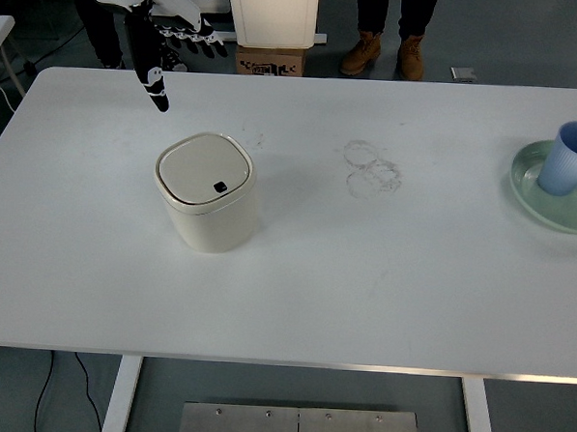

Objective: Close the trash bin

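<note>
While I watched from the head camera, the left robot hand (170, 43) hung above the far left corner of the white surface (363, 278), its fingers (158, 83) spread and holding nothing, one pointing down at the surface. Most of its arm was cut off by the picture's top edge. I saw no right arm in the frame. The cream trash bin (208, 194) stood on the left half of the surface, nearer than the hand and apart from it, with its lid (204, 168) lying flat and shut and a small dark button near the lid's front edge. At the right edge, a blue cup (570, 158) sat in a pale green plate (532, 195), the plate partly cut off. Faint ring marks (372, 168) showed near the middle. A person's brown boots (384, 52) and dark-trousered lower legs stood beyond the far edge; the rest of them was out of frame.
</note>
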Controlling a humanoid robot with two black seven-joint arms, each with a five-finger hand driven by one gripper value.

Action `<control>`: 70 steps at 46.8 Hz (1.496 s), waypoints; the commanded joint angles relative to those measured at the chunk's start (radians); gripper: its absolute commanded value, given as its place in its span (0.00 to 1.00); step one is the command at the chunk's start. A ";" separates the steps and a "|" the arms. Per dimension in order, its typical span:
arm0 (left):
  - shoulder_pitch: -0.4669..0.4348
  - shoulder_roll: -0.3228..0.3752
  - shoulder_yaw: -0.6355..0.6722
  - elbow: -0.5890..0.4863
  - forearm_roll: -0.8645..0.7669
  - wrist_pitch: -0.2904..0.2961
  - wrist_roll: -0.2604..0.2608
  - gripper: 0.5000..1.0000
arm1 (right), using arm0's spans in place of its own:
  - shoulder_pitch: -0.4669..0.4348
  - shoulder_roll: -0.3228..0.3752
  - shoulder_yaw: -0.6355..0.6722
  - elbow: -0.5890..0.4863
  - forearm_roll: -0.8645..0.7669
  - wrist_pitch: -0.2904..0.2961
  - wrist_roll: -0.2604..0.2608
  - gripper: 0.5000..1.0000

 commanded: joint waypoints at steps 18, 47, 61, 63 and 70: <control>0.089 0.001 -0.052 0.196 -0.222 0.034 -0.001 1.00 | 0.000 0.000 0.000 0.000 0.000 0.000 0.001 0.98; 0.171 0.002 -0.141 0.367 -0.384 0.287 0.001 1.00 | 0.000 0.000 0.000 0.000 0.000 0.000 -0.001 0.98; 0.219 0.010 -0.245 0.448 -0.459 0.375 0.002 1.00 | -0.002 0.000 0.000 0.000 0.000 0.000 -0.001 0.98; 0.227 0.011 -0.253 0.463 -0.476 0.375 0.002 1.00 | 0.000 0.000 0.000 0.000 0.000 0.000 0.000 0.98; 0.254 0.045 -0.303 0.503 -0.542 0.375 0.042 1.00 | 0.000 0.000 0.000 0.000 0.000 0.000 -0.001 0.98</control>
